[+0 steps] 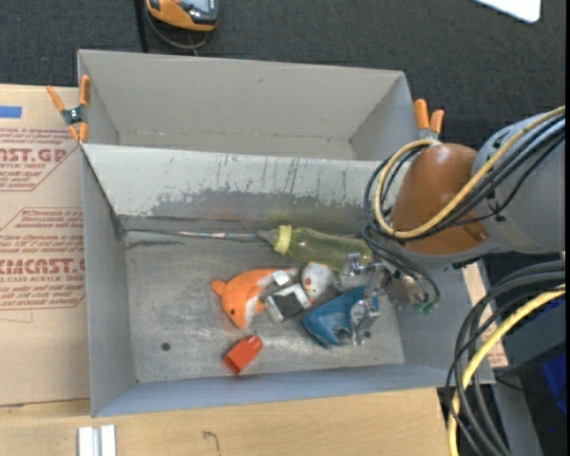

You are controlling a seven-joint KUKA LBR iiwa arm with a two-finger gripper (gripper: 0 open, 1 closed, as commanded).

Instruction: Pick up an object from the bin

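The blue plastic thing (328,323) lies low on the right of the bin (109,293) floor, with the gripper (366,313) at its right end. You can expect it to be light, stiff and slick, so take it across a thin edge. Whether the gripper is spread or closed, you cannot tell. A white ball (315,278) and an orange toy fish (242,295) crowd its left.
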